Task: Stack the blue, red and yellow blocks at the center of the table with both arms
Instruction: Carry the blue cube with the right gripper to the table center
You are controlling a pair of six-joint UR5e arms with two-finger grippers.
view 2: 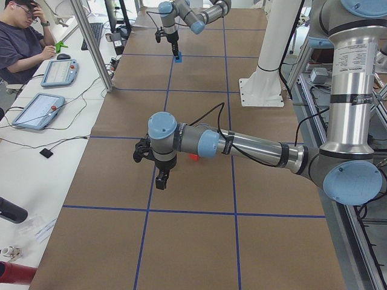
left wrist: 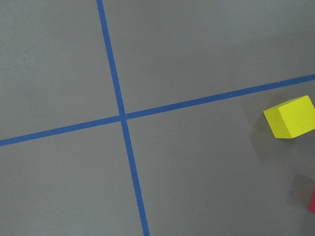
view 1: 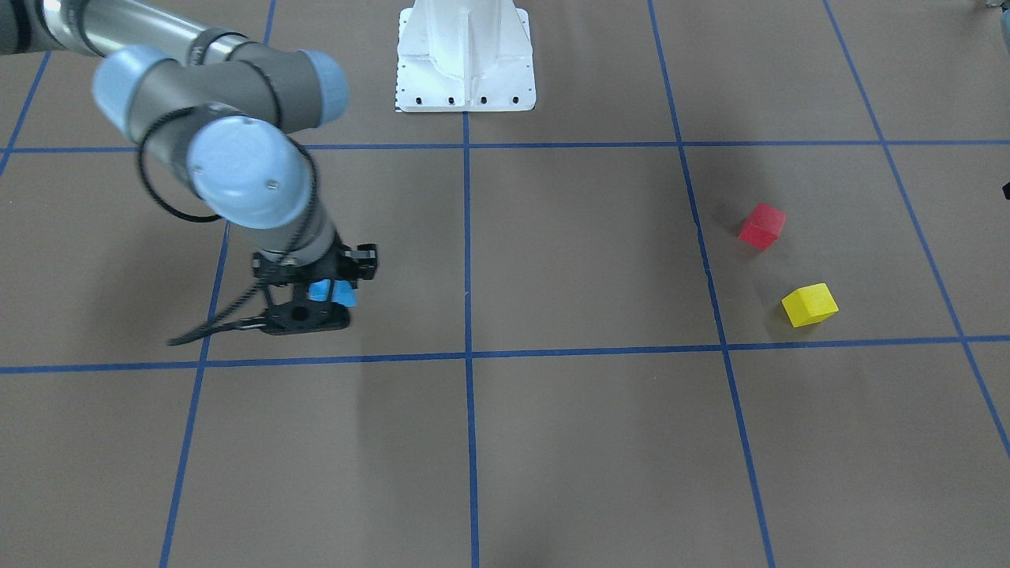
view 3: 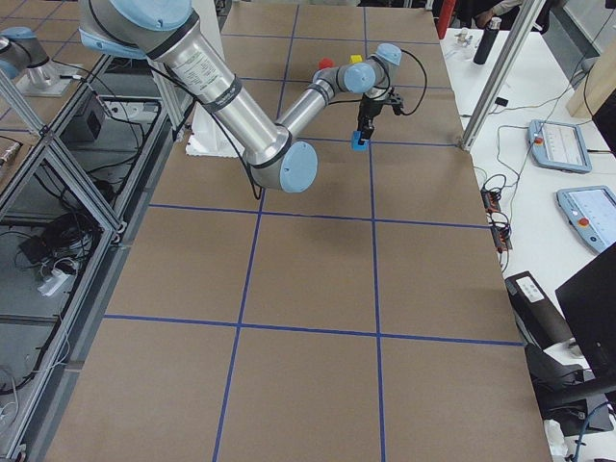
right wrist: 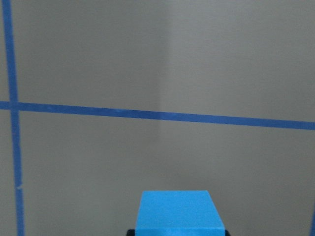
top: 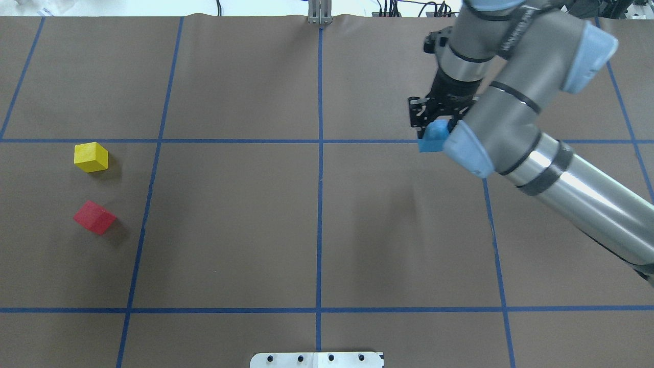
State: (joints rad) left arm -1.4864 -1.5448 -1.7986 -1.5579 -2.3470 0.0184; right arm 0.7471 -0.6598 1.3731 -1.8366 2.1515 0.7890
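My right gripper (view 1: 327, 306) is shut on the blue block (view 1: 331, 292) and holds it low over the table on the robot's right side, near a blue tape line (top: 357, 141). The block also shows in the overhead view (top: 430, 140) and at the bottom of the right wrist view (right wrist: 177, 211). The red block (top: 94, 217) and the yellow block (top: 91, 157) lie apart on the robot's left side. My left gripper (view 2: 160, 180) hangs above the table near the red block (view 2: 193, 157); I cannot tell whether it is open. The left wrist view shows the yellow block (left wrist: 290, 117).
The white robot pedestal (view 1: 465, 55) stands at the table's robot-side edge. Blue tape lines divide the brown table (top: 230, 230) into squares. An operator (view 2: 24, 36) sits at a side desk with tablets (view 2: 37, 110) beyond the table's far edge.
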